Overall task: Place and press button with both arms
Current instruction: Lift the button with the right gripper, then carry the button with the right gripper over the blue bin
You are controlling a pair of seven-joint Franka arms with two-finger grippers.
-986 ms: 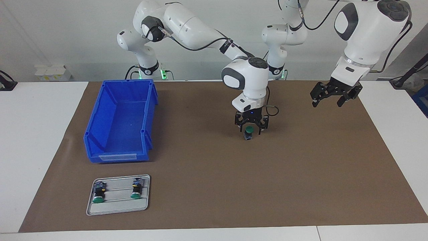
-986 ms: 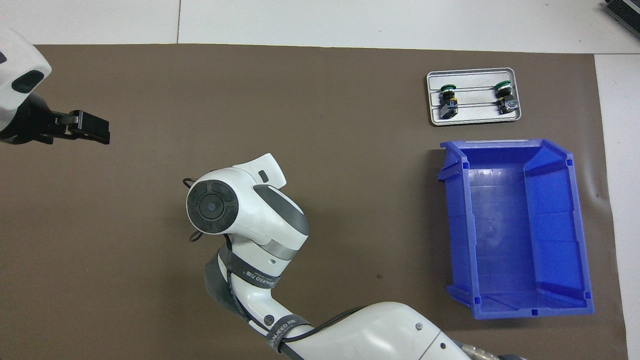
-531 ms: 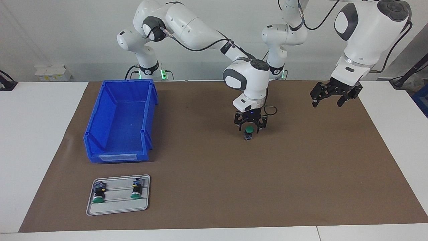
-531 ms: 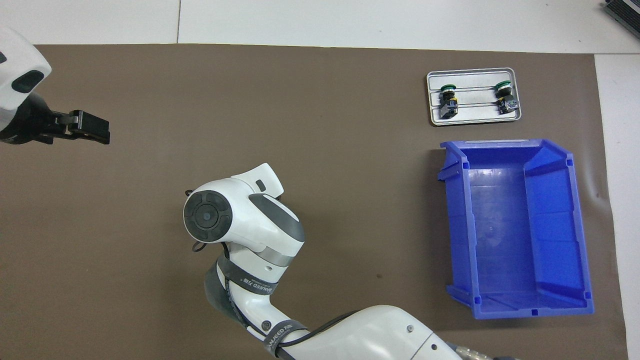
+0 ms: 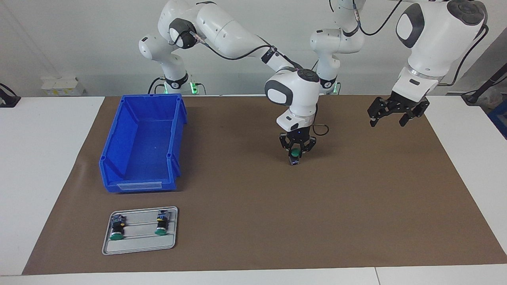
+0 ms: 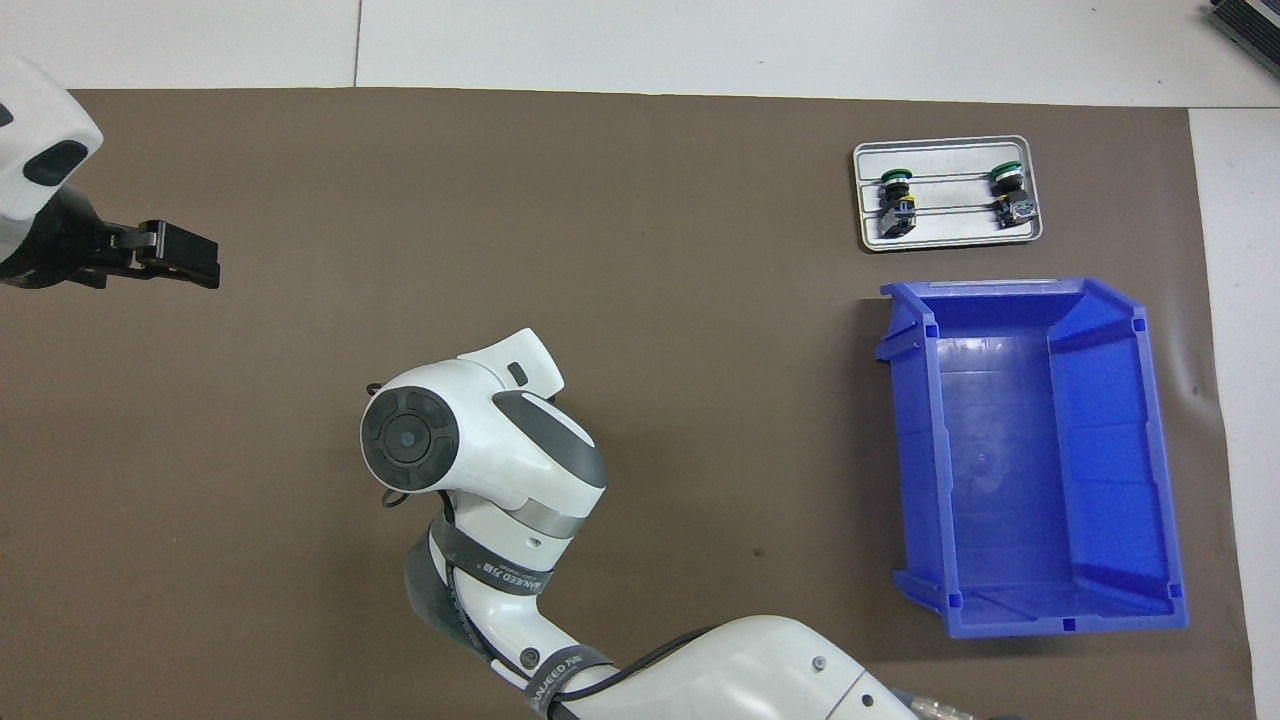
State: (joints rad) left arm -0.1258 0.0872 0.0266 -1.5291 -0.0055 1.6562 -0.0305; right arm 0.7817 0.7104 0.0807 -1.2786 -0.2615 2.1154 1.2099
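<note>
Now your right gripper (image 5: 295, 152) points straight down mid-mat, fingers pinching the upright button (image 5: 294, 157); your left gripper (image 5: 391, 111) waits, spread, over bare mat (image 5: 356, 190).

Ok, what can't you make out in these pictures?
Overhead: button and right claw hidden under the right arm's wrist.
Overhead: left arm cut off by the edge, left claw waiting over the mat.
Both views: markings on the tray's two buttons too small.

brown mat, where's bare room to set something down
Bare mat stretches from the button, under the right end effector, toward the left arm's end, under the raised left end effector. Crowded at the right arm's end: blue bin, grey tray.
</note>
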